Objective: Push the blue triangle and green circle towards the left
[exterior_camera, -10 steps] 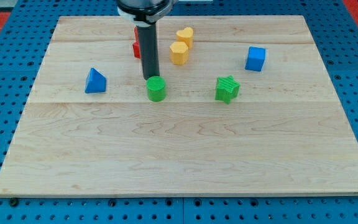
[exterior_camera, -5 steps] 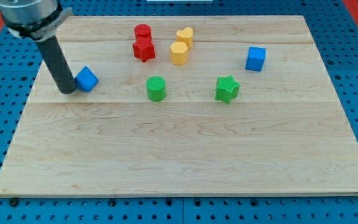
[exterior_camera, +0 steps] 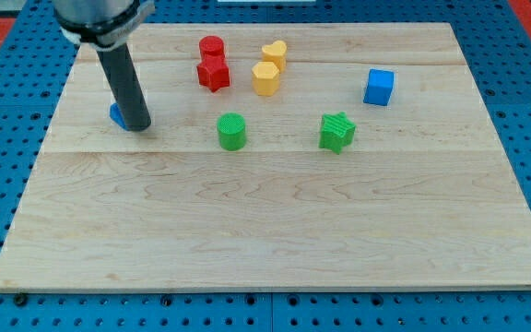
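The blue triangle (exterior_camera: 115, 114) lies at the view's left part of the wooden board (exterior_camera: 275, 231); only a small blue edge shows, the rest is hidden behind my rod. My tip (exterior_camera: 138, 125) rests on the board right against the triangle's right side. The green circle (exterior_camera: 231, 131) stands apart, about a hundred pixels to the right of my tip, near the board's middle.
A red cylinder (exterior_camera: 211, 46) and a red star (exterior_camera: 214, 73) sit near the top centre. A yellow heart (exterior_camera: 274, 53) and a yellow hexagon (exterior_camera: 265, 78) are beside them. A green star (exterior_camera: 337, 132) and a blue cube (exterior_camera: 379, 87) are at the right.
My tip went from above the green circle to the triangle's left, then round to its right side. The blue triangle shifted slightly left. The green circle has not moved.
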Robot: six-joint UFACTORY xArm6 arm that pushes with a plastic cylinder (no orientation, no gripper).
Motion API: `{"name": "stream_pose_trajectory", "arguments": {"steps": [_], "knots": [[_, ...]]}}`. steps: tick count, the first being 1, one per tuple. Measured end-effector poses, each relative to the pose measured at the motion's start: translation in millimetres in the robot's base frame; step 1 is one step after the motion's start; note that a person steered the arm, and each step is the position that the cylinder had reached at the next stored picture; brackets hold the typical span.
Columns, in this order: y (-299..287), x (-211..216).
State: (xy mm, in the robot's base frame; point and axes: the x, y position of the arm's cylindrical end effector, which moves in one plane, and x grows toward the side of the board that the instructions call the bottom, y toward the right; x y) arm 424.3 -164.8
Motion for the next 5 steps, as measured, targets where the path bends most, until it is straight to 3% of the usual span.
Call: {"name": "stream_pose_trajectory", "arguments": {"steps": [1, 2, 3, 4, 5], "knots": [[49, 86], [141, 77], [170, 42], [169, 13], [125, -4]]}}
